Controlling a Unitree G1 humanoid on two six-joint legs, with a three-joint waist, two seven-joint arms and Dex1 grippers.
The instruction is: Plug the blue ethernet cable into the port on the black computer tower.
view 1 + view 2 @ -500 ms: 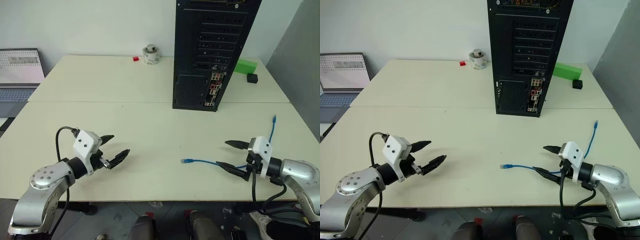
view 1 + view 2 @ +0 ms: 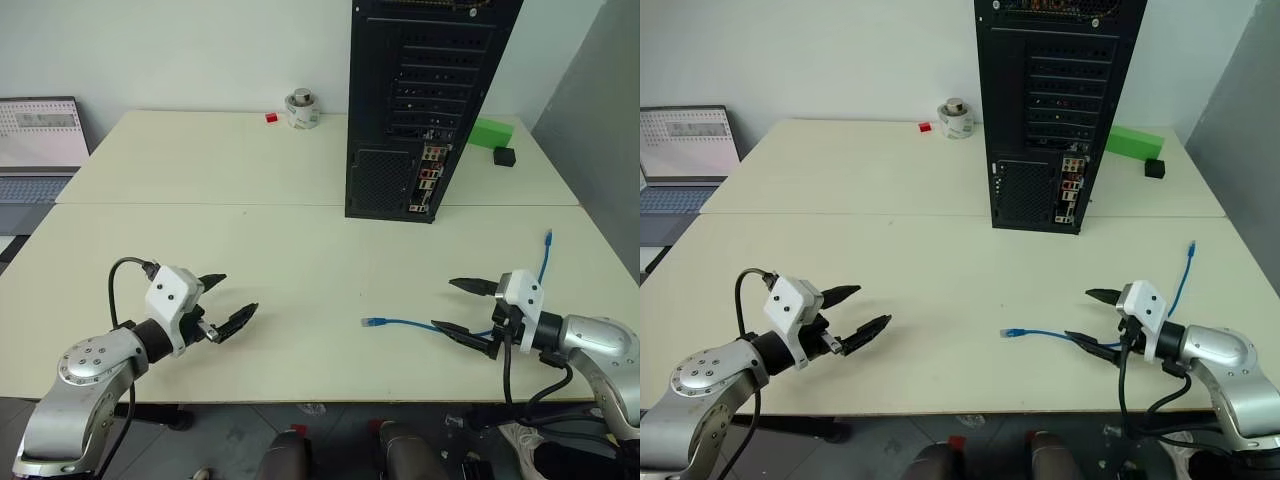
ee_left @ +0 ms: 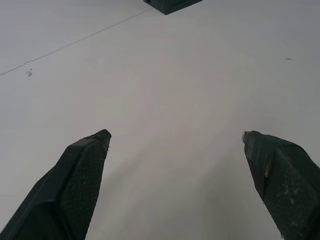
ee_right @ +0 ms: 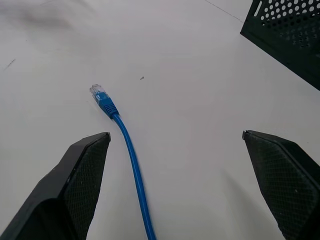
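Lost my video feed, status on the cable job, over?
Both end effectors open, empty: left, right. Blue ethernet cable flat on table, plug just ahead of right end effector. Black computer tower upright, path unobstructed.

Right hand [image 4: 175, 185] fingers [image 4: 80, 185] spread wide, empty. Blue ethernet cable [image 4: 131, 162] lies on pale counter [image 4: 190, 100] between them, nearer one finger, plug pointing away. Black computer tower [image 4: 290, 35] corner beyond, perforated.

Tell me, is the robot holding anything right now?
No, nothing is held. Both end effectors, left and right, are open and empty. The blue ethernet cable lies loose on the table, running between the right one's fingers, ungripped.
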